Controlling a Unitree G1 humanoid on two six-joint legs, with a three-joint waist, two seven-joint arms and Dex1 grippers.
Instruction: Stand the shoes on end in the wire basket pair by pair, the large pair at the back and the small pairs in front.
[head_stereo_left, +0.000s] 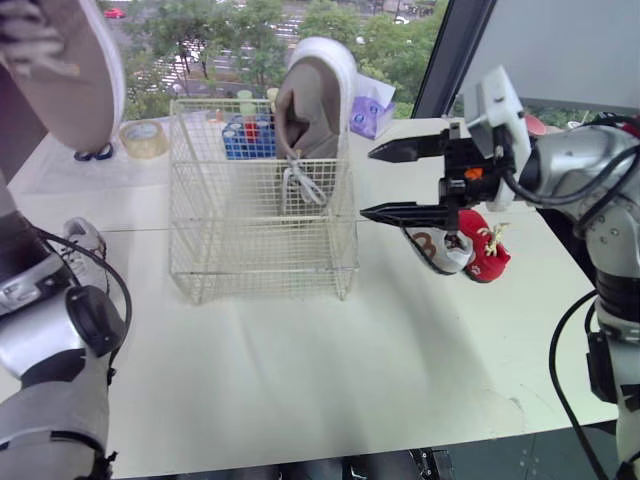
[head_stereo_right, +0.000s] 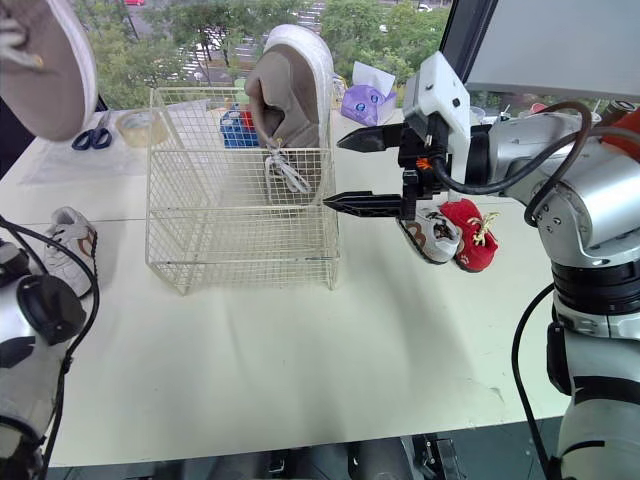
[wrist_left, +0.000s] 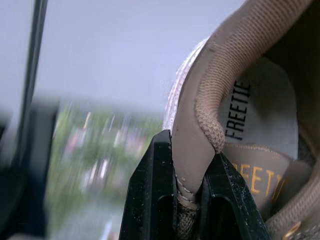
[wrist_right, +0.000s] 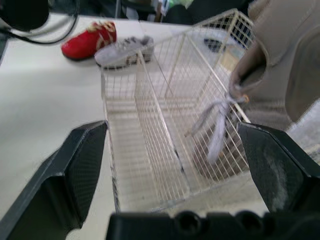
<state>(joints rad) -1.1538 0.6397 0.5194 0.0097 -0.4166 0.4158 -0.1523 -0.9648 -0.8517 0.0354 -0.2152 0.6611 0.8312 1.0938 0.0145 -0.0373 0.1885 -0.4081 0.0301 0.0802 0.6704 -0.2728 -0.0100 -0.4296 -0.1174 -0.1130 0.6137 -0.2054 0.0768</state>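
The wire basket (head_stereo_left: 262, 200) stands mid-table. One large beige shoe (head_stereo_left: 315, 100) stands on end at its back right, laces hanging inside. Its mate (head_stereo_left: 75, 70) is raised high at the far left, upper facing me, with my left gripper (wrist_left: 192, 200) shut on its collar (wrist_left: 200, 125). My right gripper (head_stereo_left: 367, 183) hovers open and empty just right of the basket, fingers pointing at it. Behind it lie a small white shoe (head_stereo_left: 440, 250) and a small red shoe (head_stereo_left: 487, 252). Another small white shoe (head_stereo_right: 70, 245) lies at the table's left, beside a small red one (wrist_right: 90, 40).
Behind the basket are a tape roll (head_stereo_left: 143, 138), scissors (head_stereo_right: 92, 138), a blue rack of small bottles (head_stereo_left: 250, 135) and a purple tissue pack (head_stereo_left: 372, 112). The white table (head_stereo_left: 300, 380) runs bare from the basket to its front edge.
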